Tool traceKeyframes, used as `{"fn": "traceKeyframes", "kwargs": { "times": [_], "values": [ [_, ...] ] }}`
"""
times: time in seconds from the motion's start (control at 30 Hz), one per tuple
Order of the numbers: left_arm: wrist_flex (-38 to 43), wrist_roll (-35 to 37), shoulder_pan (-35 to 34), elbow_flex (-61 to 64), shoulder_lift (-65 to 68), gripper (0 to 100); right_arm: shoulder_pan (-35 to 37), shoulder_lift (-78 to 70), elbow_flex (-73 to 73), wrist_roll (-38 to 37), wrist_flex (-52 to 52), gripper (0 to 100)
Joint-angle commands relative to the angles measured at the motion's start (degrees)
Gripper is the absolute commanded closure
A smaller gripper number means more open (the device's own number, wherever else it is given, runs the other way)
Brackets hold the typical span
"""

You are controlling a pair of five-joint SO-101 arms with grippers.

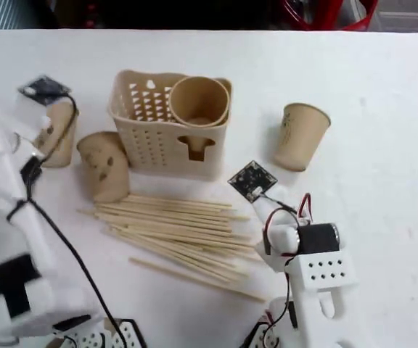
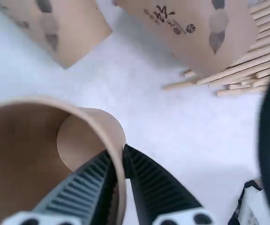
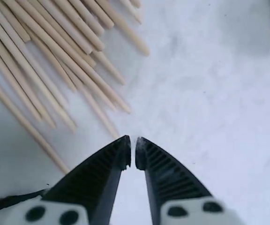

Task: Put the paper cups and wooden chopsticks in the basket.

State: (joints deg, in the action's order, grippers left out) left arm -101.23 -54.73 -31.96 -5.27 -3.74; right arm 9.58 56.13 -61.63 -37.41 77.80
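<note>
Beige plastic basket [image 1: 158, 141], seen from above: one nested cup [image 1: 199, 100] sits inside it, the chopsticks [image 1: 183, 235] lie fanned on the table [image 1: 383, 80] just in front of it, an overturned cup [image 1: 104, 165] stands by its front left corner, a fourth cup [image 1: 60, 138] farther left, and an upright cup [image 1: 301, 135] off to its right.

At my left wrist, my left gripper [image 2: 120, 168] pinches a fifth cup's rim, one finger inside and one outside.

At my right wrist, my right gripper [image 3: 133, 152] has its jaws nearly together, holding nothing, beside the chopstick tips.
</note>
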Motion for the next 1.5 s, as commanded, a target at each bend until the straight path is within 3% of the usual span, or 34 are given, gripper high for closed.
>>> {"fn": "traceKeyframes", "kwargs": {
  "times": [0.0, 0.1, 0.2, 0.33, 0.47, 0.57, 0.77, 1.17, 1.33, 1.47],
  "values": [
    [-1.05, 3.16, -0.13, -6.07, -11.21, 98, -0.84, 0.92, 0.35, -0.09, -0.48, 98.0],
    [-0.35, 10.37, 3.82, -9.32, -18.68, 98, -2.77, 1.01, 0.88, 2.81, -1.01, 98.1],
    [5.10, 21.98, 11.03, -12.66, -24.66, 98, -8.04, 0.84, 1.23, 5.36, -4.09, 98.1],
    [12.66, 35.34, 26.33, -16.00, -28.09, 98, -14.46, 0.66, -3.52, 9.32, -13.49, 98.1],
    [17.93, 40.88, 46.02, -16.44, -24.66, 98, -16.13, 1.01, -11.34, 11.96, -24.31, 98.1],
    [20.84, 41.67, 55.34, -16.88, -18.68, 98, -17.63, 1.01, -12.75, 12.31, -25.80, 98.1],
    [25.58, 44.92, 56.84, -18.90, -5.14, 98, -17.54, 1.01, -15.21, 12.31, -29.49, 98.1],
    [17.14, 45.36, 57.19, -28.31, 9.89, 97, -17.36, 1.01, -15.30, 12.22, -29.23, 98.1],
    [13.36, 45.36, 57.10, -32.62, 11.74, 88, -17.36, 1.01, -15.91, 11.96, -29.32, 98.1],
    [10.37, 45.19, 57.10, -38.86, 11.74, 87, -17.36, 1.01, -16.00, 11.96, -29.41, 98.1]
  ]
}}
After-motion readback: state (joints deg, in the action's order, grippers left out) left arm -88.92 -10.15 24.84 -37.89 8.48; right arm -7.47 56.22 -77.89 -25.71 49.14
